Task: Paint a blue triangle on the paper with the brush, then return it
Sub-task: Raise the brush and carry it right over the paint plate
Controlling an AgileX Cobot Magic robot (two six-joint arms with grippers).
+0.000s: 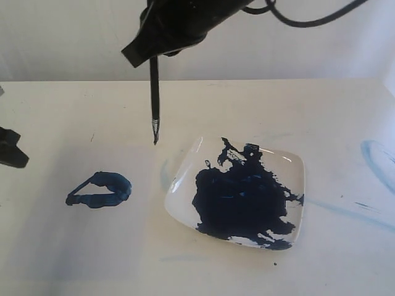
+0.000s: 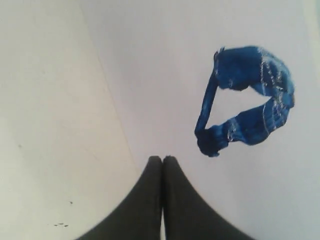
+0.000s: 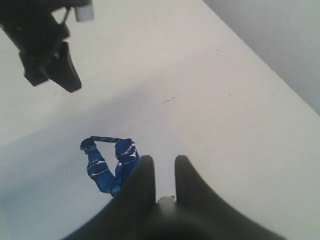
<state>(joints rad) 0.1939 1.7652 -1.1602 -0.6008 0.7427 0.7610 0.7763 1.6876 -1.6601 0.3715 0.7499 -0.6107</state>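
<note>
Right fingers (image 1: 152,52): clamped partway up the brush (image 1: 154,92), and it hangs straight down from them, upright!
Brush tip: blue-stained, directly below the right fingers, lifted clear of the tabletop (image 1: 278,105) and touching nothing.
Blue triangle (image 1: 114,182): painted on the paper (image 2: 175,60), below the right fingers and off toward the left fingers' side; in the right wrist view it peeks out just beside one finger.
Left fingers (image 2: 162,170): pressed together, tips touching, holding nothing; they sit low over the tabletop just off the paper with the triangle just ahead of them.
Dish (image 1: 296,160): white and square, on the tabletop on the far side of the brush tip from the triangle, near it.
Paint pool (image 1: 241,203): dark blue, spread across most of the dish.
Smears (image 1: 376,160): faint light blue, beyond the dish, well apart from both pairs of fingers.
</note>
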